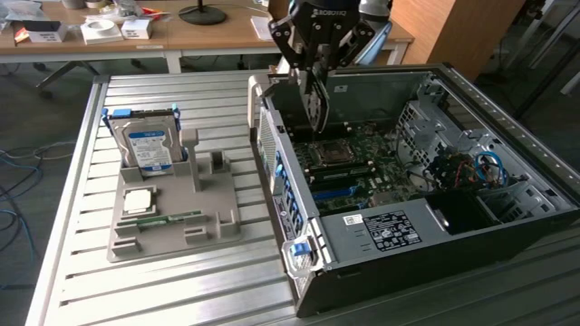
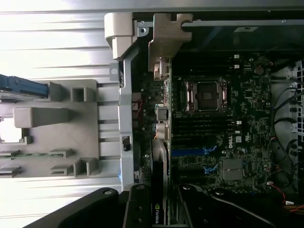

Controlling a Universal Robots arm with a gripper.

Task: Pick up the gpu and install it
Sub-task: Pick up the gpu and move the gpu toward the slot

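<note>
Gripper [image 2: 159, 211] is clamping the gpu [image 2: 159, 166] between its fingers. The card is hanging long-axis roughly level inside the open case [image 1: 490, 112], hovering over the motherboard [image 2: 251, 118], with the blue slots [image 2: 190, 153] lying just alongside.

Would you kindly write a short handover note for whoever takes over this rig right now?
Gripper: fingers shut on the graphics card.
Graphics card: held upright, on edge, hanging over the motherboard of the open computer case, close to the case's rear wall.
Hard drive: standing in the grey holder, at the exterior view's left of the case.
Done: card picked up and positioned over the case.
Left: the card is not yet seated in a slot.
</note>
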